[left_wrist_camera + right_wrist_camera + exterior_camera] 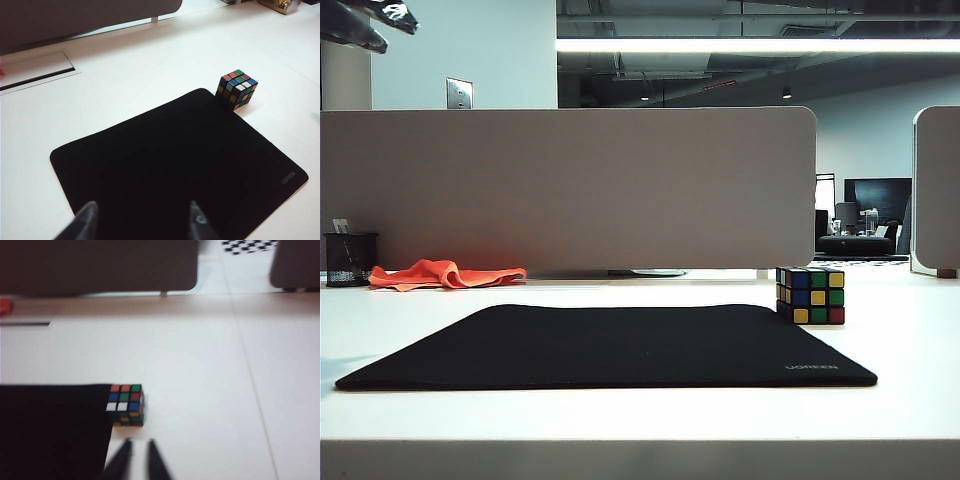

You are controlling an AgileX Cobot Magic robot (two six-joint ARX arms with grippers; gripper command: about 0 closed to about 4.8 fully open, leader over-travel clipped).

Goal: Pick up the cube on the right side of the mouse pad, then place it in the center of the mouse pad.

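Note:
The cube (810, 295) stands on the white table, touching the far right corner of the black mouse pad (610, 345). In the left wrist view my left gripper (142, 220) hangs open above the near part of the mouse pad (170, 155), fingers wide apart and empty, with the cube (236, 89) far beyond it. In the right wrist view my right gripper (138, 455) hovers over bare table beside the mouse pad (50, 430), just short of the cube (126, 405). Its fingers are parted by only a narrow gap and hold nothing. Only my left gripper shows in the exterior view, at the top left corner.
A black mesh pen cup (350, 258) and an orange cloth (445, 273) lie at the back left. A grey divider panel (570, 190) closes off the back of the table, with a second panel (937, 190) at the right. A cable slot (35, 75) is set into the desk.

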